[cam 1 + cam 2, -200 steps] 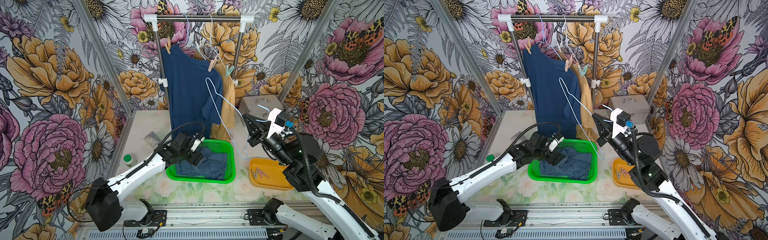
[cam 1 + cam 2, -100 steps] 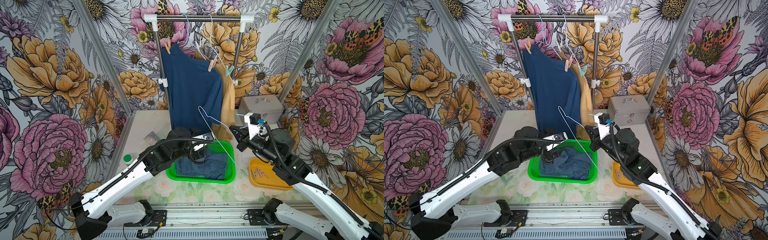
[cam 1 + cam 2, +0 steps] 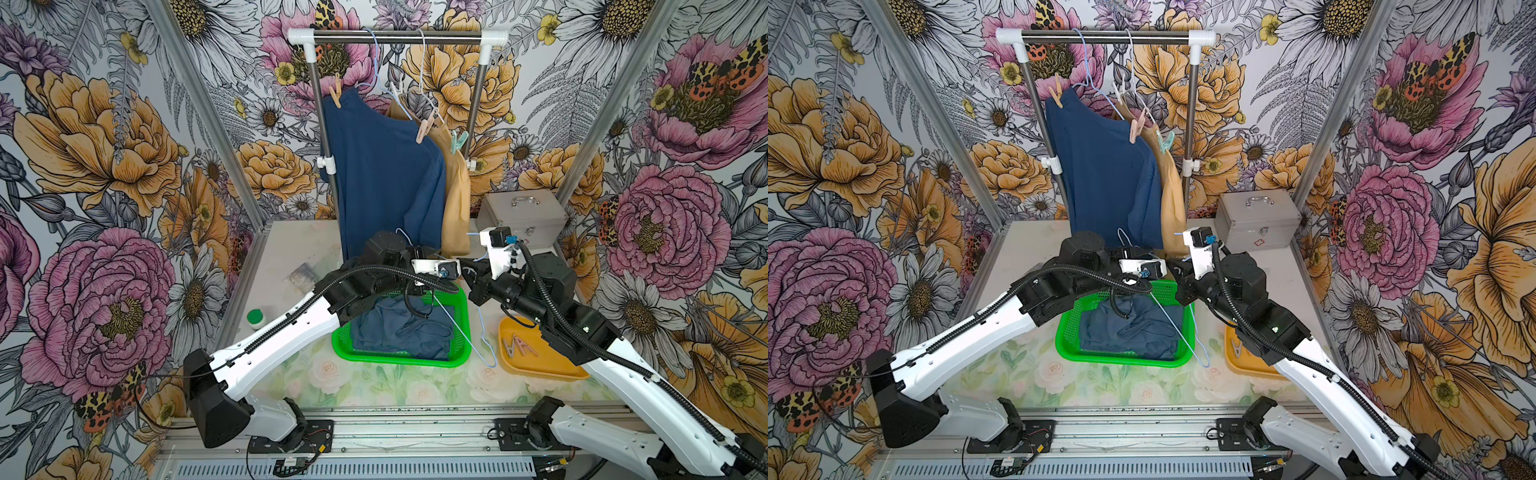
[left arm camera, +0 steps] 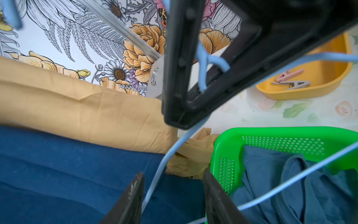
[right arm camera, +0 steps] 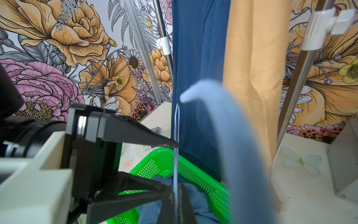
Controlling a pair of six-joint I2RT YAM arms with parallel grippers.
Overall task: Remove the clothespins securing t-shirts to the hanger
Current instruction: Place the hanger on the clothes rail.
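In a top view: clothespins point(image 3: 424, 129) far above both jaws, pinning navy and tan t-shirts point(image 3: 386, 174) on the rail point(image 3: 399, 37). Probably light, springy, slick; best squeezed at the tails. Left wrist: left jaws parted, straddling a bare blue hanger point(image 4: 162, 164). Right wrist: right jaws clenched on that wire, green basket point(image 5: 195, 176) just below, t-shirts crowding beyond.

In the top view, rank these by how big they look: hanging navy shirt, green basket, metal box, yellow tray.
1. hanging navy shirt
2. green basket
3. metal box and yellow tray look alike; the right arm hides part of the tray.
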